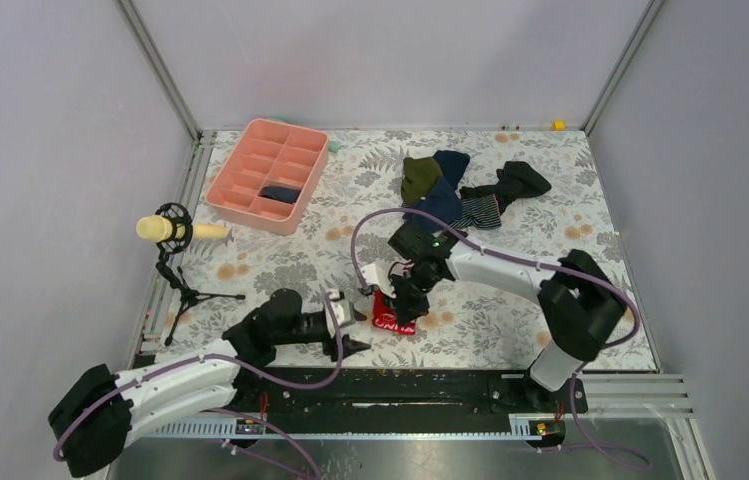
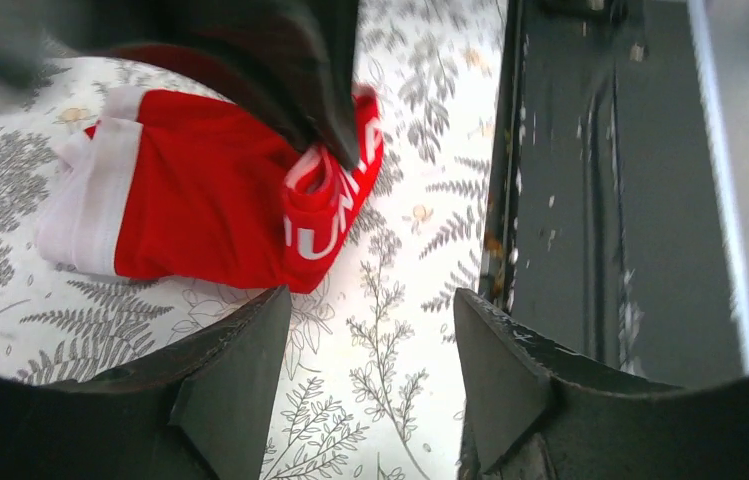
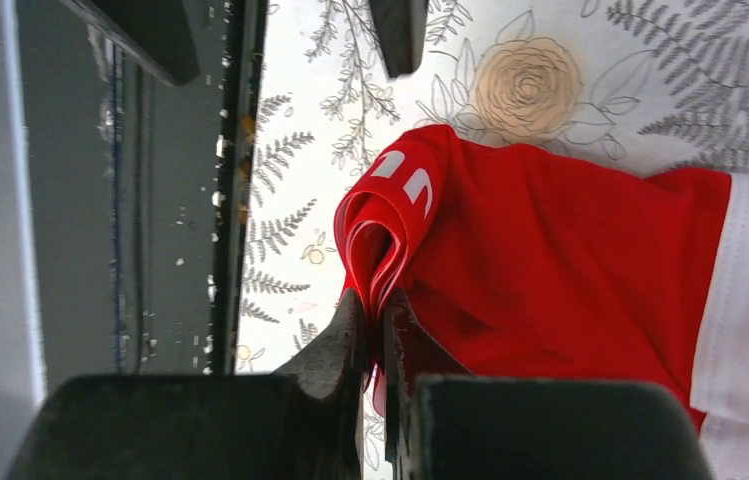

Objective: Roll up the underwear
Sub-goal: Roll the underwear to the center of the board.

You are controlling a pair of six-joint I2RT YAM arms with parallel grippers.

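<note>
The underwear [image 1: 391, 317] is bright red with a white band and white lettering, and lies bunched near the table's front edge. My right gripper [image 1: 407, 301] is shut on a folded red edge of it, seen pinched between the jaws in the right wrist view [image 3: 380, 312], with the cloth [image 3: 560, 250] spreading to the right. My left gripper [image 1: 357, 344] is open and empty just left of the garment. In the left wrist view it [image 2: 370, 335] hovers over bare tablecloth, with the underwear [image 2: 200, 200] ahead and left of it.
A pink compartment tray [image 1: 240, 160] stands at the back left, with a dark item in one cell. A pile of navy, olive and black garments [image 1: 455, 190] lies at the back. A microphone on a tripod [image 1: 172, 231] stands at the left. A black rail [image 1: 400, 385] runs along the front edge.
</note>
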